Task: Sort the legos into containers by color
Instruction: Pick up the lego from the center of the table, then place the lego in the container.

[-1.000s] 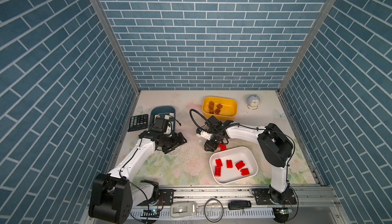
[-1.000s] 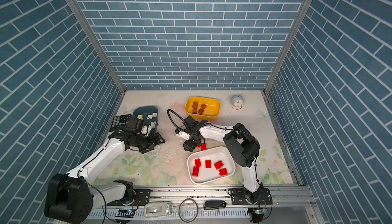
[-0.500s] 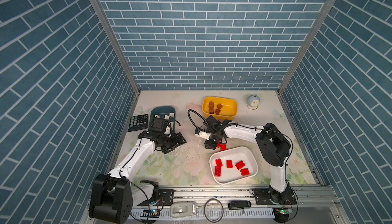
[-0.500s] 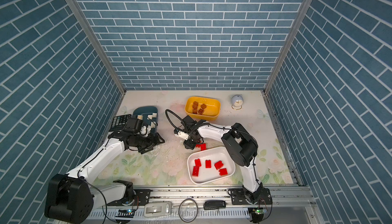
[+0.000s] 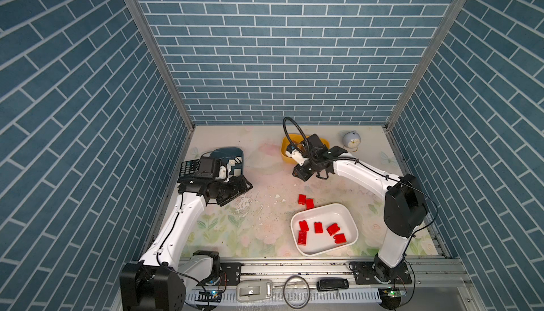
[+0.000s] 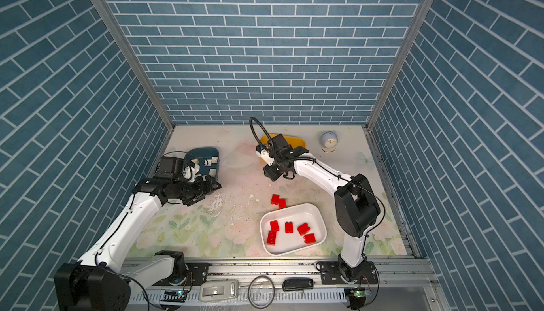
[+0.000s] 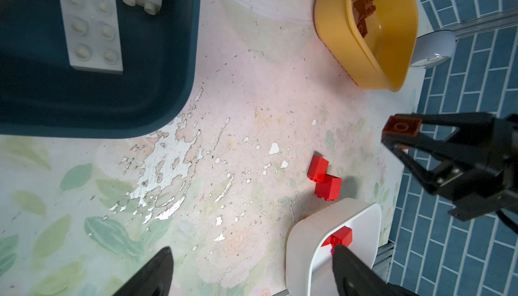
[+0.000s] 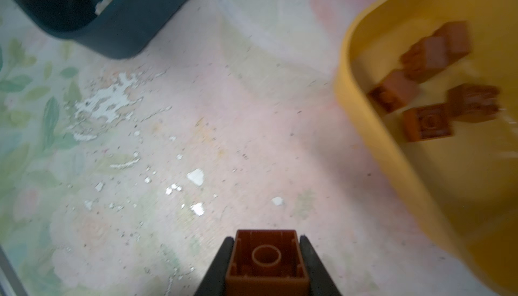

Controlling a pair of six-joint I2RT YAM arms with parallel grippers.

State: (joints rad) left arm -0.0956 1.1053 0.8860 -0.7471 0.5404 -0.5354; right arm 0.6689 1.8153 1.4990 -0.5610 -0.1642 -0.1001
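On the mat (image 5: 265,230), two red legos (image 5: 305,201) are lying just beside the white tub (image 5: 323,218); the left gripper (image 7: 251,251) is being held wide, empty. Farther, a brown lego (image 8: 266,258) is being pinched by the right gripper (image 5: 300,174) short of the yellow tub (image 5: 285,151); released early, it could be dropped outside.

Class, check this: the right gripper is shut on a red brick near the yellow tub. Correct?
No. The right gripper is shut on a brown brick, not red, near the yellow tub; the right wrist view shows it.
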